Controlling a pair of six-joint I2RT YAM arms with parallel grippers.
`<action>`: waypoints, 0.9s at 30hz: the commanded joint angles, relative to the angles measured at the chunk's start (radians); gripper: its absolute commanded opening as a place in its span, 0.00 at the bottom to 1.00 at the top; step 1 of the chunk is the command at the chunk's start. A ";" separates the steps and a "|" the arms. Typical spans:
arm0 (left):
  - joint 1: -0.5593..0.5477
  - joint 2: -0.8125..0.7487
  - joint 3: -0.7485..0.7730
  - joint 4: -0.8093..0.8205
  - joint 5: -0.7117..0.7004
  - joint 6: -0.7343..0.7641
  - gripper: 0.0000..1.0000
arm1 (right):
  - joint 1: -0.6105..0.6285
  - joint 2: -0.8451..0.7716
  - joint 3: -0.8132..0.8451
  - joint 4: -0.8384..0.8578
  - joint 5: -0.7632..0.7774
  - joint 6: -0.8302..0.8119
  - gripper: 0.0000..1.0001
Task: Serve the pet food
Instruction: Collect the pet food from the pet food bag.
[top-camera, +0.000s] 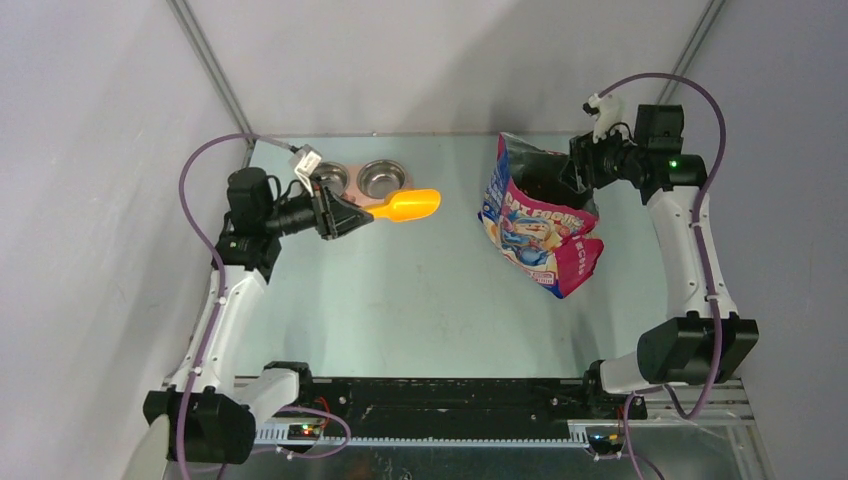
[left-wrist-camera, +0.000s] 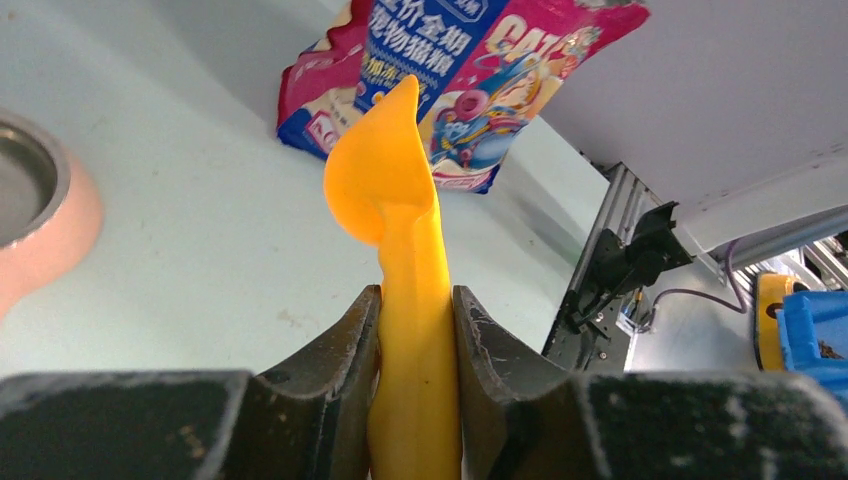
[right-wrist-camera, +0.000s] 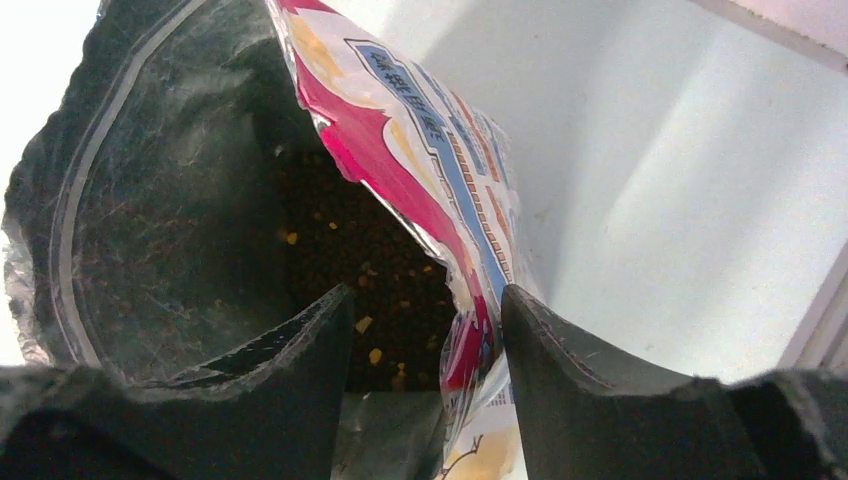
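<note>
**Pet food (right-wrist-camera: 370, 262) lies deep in open bag (top-camera: 535, 232) as right pincer (right-wrist-camera: 425, 305) straddles its rim**

Small dark-brown kibble, flecked with a few paler bits, fills the bottom of the glossy blue, pink and red "CAT FOOD" bag. The bag stands on the right-hand side of the pale green counter (top-camera: 420, 300), its mouth turned towards the far right corner. The right pincer sits at that mouth with its jaws parted about halfway. One finger reaches inside the bag above the kibble and the other is outside, with the printed back wall running up between them. The film appears to lie against the outer finger, though the wrist view does not make contact certain, and the jaws are not pressed together on it. The pet food lies just below and ahead of this pincer, clear of both fingers.

Across the counter, well apart from the bag, the left pincer (top-camera: 362, 212) is clamped tight on the handle of an orange plastic scoop (top-camera: 410, 205). The scoop's bowl points towards the bag. It hangs just beside a pink feeder (top-camera: 355, 182) with two steel bowls at the far edge.
</note>
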 joint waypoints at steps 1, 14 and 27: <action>0.059 -0.038 -0.063 0.063 0.047 0.024 0.00 | -0.003 0.004 0.091 -0.051 0.029 -0.039 0.58; 0.088 -0.161 -0.168 0.167 -0.032 0.014 0.00 | 0.143 0.124 0.230 -0.161 0.329 -0.084 0.56; 0.089 -0.183 -0.205 0.206 -0.041 0.012 0.00 | -0.087 0.294 0.498 -0.493 -0.314 -0.064 0.78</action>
